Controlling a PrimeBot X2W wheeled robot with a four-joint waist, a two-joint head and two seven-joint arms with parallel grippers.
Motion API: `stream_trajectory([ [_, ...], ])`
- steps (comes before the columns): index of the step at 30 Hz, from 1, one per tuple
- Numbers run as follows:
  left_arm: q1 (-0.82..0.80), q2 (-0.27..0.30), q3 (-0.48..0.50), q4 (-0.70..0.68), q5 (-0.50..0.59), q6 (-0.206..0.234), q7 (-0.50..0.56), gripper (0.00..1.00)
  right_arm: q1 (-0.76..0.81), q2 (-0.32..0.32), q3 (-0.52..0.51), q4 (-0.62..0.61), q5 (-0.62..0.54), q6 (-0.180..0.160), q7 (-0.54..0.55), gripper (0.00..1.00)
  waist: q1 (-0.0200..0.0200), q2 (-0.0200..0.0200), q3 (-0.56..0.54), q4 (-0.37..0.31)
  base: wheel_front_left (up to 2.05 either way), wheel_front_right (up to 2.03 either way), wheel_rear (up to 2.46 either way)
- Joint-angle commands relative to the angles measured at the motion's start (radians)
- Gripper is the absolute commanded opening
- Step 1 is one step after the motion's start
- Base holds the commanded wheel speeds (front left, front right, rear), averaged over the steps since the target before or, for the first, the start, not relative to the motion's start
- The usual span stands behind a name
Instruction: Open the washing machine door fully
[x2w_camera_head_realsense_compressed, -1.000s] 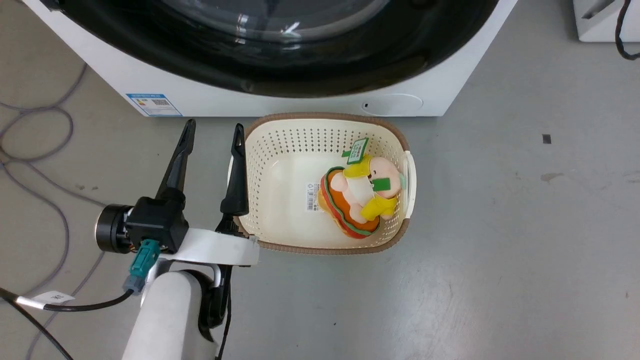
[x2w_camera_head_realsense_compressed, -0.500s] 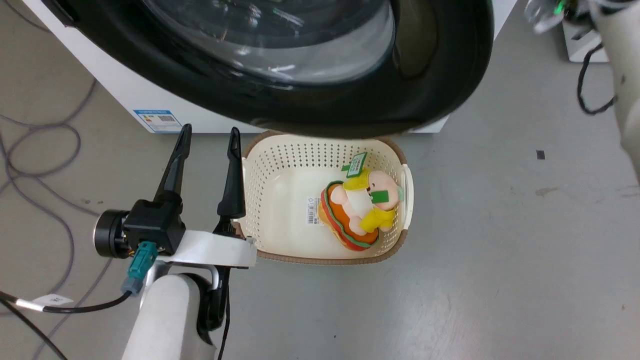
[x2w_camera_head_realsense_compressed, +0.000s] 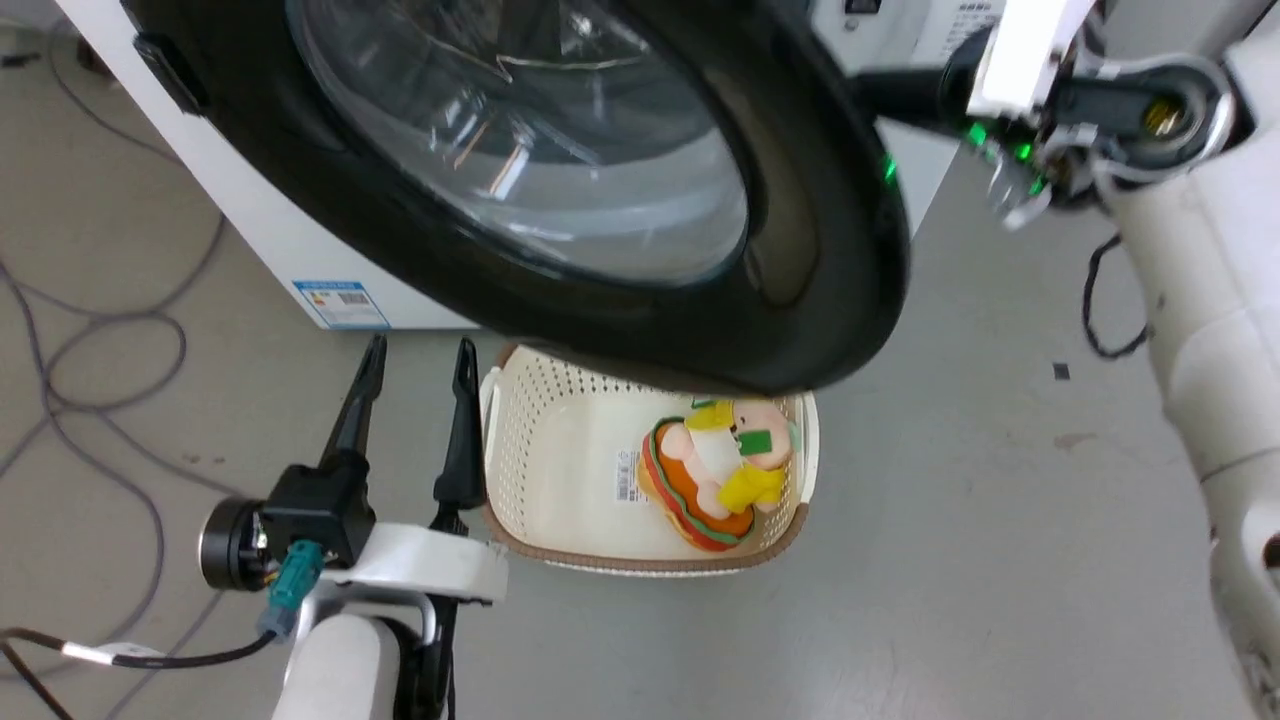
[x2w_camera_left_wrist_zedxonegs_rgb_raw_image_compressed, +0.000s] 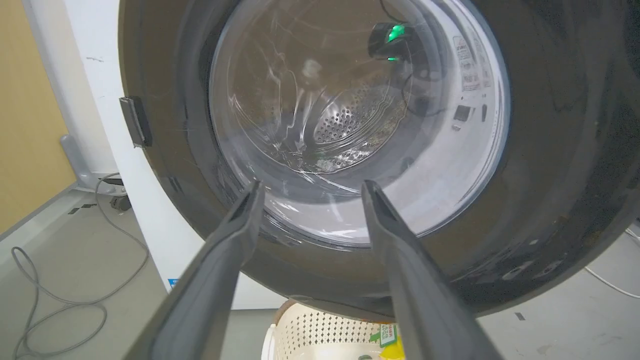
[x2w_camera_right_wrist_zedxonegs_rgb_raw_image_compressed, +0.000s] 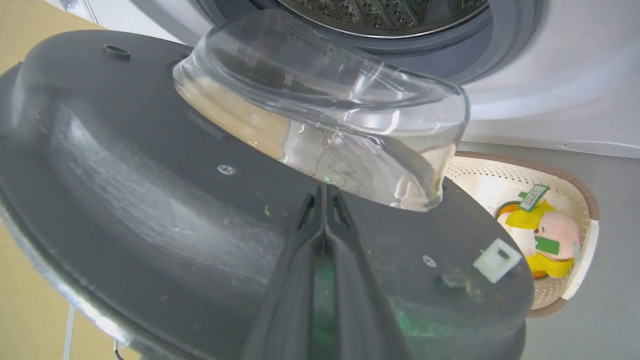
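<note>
Biggest thing here is the big white front-loading washing machine (x2w_camera_head_realsense_compressed: 310, 265), running across the top of the head view. Its large round glossy black door with the bulging clear glass centre (x2w_camera_head_realsense_compressed: 520, 170) stands partly open, angled out from the machine and taking up the upper middle of the frame. Its lower edge hangs over the far side of a cream perforated plastic basket with a brown rim (x2w_camera_head_realsense_compressed: 520, 420).

The robot's pale right forearm (x2w_camera_head_realsense_compressed: 1210, 300) runs up the right edge and bends in toward the upper right, reaching behind the door's free edge. In the right wrist view, the right gripper (x2w_camera_right_wrist_zedxonegs_rgb_raw_image_compressed: 324, 192) has its fingers pressed together with nothing between them, tips right at the base of the glass bowl on the door's matte back.

The left gripper (x2w_camera_head_realsense_compressed: 420, 345) sits lower left, fingers spread and empty, pointing up the frame just beside the basket's left rim.

Inside the basket, right side, lies a burger-shaped plush toy (x2w_camera_head_realsense_compressed: 715, 480). There's a small blue label (x2w_camera_head_realsense_compressed: 340, 303) low on the machine's front.
</note>
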Motion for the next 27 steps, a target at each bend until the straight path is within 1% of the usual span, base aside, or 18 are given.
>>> stream_trajectory([
  [1, 0.015, 0.001, 0.004, 0.003, 0.001, 0.003, -0.006, 1.0, 0.033, 0.014, 0.001, -0.006, 0.008, 0.001, 0.008, 0.0, 0.0, 0.0, -0.02, -0.001, 0.0, 0.0, 0.0],
  [14, 0.154, 0.001, 0.003, 0.042, -0.001, -0.006, -0.006, 1.0, 0.266, 0.074, 0.026, -0.099, 0.067, 0.001, 0.066, 0.0, 0.0, 0.0, -0.18, 0.011, 0.0, 0.0, 0.0],
  [22, 0.193, 0.001, -0.004, 0.051, 0.002, -0.006, -0.006, 1.0, 0.35, 0.091, 0.076, -0.166, 0.115, 0.001, 0.09, 0.0, 0.0, 0.0, -0.209, 0.021, 0.0, 0.0, 0.0],
  [27, 0.197, 0.001, -0.009, 0.056, 0.002, -0.005, -0.006, 1.0, 0.397, 0.092, 0.156, -0.231, 0.187, 0.001, 0.1, 0.0, 0.0, 0.0, -0.215, 0.03, 0.0, 0.0, 0.0],
])
